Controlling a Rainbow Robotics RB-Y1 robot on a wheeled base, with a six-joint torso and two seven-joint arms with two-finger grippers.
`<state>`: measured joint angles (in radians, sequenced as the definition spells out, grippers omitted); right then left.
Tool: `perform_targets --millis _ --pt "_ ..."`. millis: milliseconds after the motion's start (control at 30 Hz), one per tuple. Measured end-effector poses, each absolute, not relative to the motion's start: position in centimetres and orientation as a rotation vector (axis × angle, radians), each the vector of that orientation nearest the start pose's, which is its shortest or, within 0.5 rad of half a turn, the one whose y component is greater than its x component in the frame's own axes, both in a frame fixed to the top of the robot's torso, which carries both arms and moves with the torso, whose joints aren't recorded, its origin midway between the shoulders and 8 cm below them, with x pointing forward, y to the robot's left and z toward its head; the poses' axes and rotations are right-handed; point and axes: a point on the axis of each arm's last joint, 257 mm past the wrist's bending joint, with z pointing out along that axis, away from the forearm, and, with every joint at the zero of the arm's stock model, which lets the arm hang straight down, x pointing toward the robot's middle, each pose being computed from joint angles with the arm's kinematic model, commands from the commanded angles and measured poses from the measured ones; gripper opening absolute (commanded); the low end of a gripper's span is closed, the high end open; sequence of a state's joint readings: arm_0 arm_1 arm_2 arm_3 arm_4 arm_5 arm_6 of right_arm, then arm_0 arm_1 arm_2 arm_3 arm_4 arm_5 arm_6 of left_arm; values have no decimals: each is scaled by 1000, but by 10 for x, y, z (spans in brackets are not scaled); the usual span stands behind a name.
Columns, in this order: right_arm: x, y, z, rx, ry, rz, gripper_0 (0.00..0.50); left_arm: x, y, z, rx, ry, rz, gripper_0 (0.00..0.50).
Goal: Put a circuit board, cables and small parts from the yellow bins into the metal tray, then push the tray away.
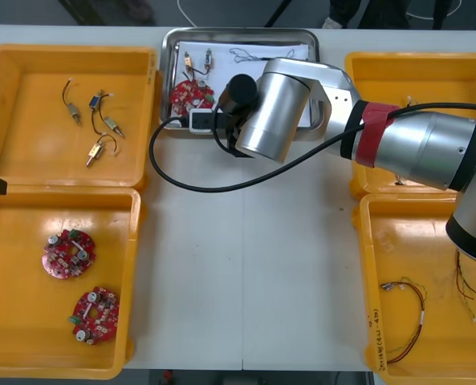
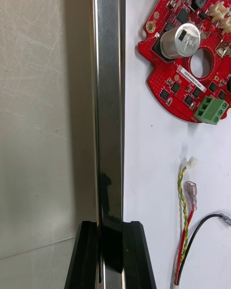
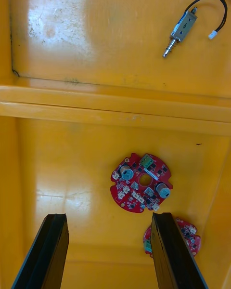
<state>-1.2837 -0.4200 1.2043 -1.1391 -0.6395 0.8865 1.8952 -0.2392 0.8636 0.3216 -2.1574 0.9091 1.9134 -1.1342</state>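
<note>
Right claw [image 2: 110,226] pinches tray [image 2: 109,77] rim; left claw [image 3: 108,215] spread.

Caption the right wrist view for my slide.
Right gripper shut on the metal tray rim; circuit board and cables inside.

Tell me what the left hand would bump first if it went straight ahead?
Probably the red circuit board lying in the yellow bin, ahead between the fingers of the open left hand. Depth is unclear, so it might touch the bin floor beside it instead.
</note>
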Motion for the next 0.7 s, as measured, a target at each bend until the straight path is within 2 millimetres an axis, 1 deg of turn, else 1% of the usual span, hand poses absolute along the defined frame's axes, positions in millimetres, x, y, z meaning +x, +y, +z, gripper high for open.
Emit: perform_targets --millis 167,200,233,267,300,333,367,500,633,700 --pt "627 8 -189 -1682 1631 -555 2 389 381 -128 -159 2631 -3 500" --pt "627 8 -189 -1681 1635 -551 34 389 381 -128 -159 2631 -3 500" --pt "627 8 -189 -1681 1637 -549 129 389 381 -128 -159 2631 -3 500" --pt "627 8 -189 -1682 1638 -548 240 389 381 -128 -159 2631 -3 500" --pt "627 7 -189 -1681 1640 -547 299 389 381 -128 -159 2631 -3 500" --pt "627 7 -189 -1680 1642 -547 445 389 381 -128 -159 2631 -3 500" --pt "628 6 -189 -1679 1645 -546 500 389 381 -128 -159 2631 -3 500" --pt "629 4 -190 -1675 1653 -546 500 389 381 -128 -159 2631 -3 500" --pt "624 6 -192 -1668 1689 -498 500 389 381 -128 -159 2631 -3 500" --pt "621 3 -192 -1682 1708 -493 500 389 381 -128 -159 2631 -3 500"
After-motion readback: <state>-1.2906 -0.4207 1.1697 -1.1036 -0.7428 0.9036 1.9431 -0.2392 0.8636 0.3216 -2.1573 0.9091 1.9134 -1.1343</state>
